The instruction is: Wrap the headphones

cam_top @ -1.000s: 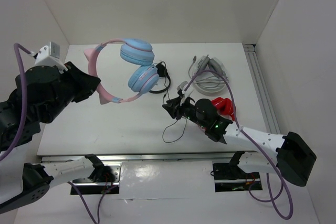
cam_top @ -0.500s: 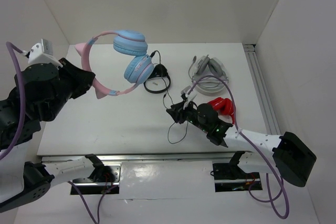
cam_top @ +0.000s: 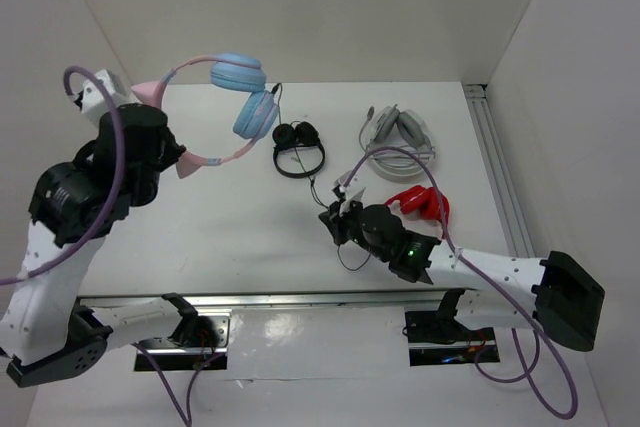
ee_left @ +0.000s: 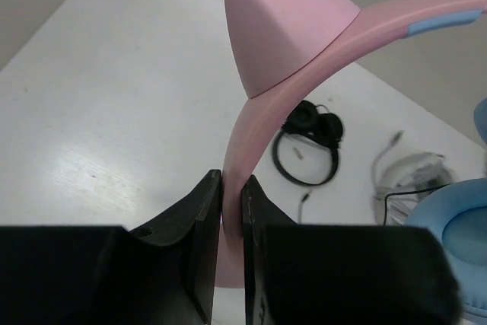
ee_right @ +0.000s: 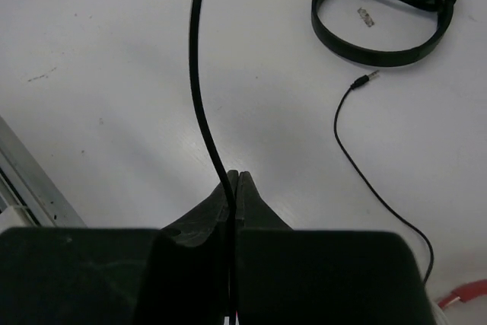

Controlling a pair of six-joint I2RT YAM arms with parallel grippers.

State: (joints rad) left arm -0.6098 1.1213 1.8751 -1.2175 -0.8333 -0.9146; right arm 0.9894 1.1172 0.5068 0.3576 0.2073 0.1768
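The headphones have a pink cat-eared headband and light blue ear cups, and hang in the air above the table's back left. My left gripper is shut on the headband between the two cat ears; the left wrist view shows the jaws clamping the pink band. The thin black cable runs from the lower ear cup down to my right gripper, which is shut on it low over the table's middle. In the right wrist view the cable enters the closed jaws. Its jack end lies loose on the table.
A small all-black pair lies at the table's centre back, also in the right wrist view. A grey pair with a coiled cable and a red-and-white pair lie to the right. A metal rail runs along the right edge.
My left arm has carried the headphones slightly down and to the back left. My right gripper has slid slightly nearer along the cable, which now stretches longer between them.
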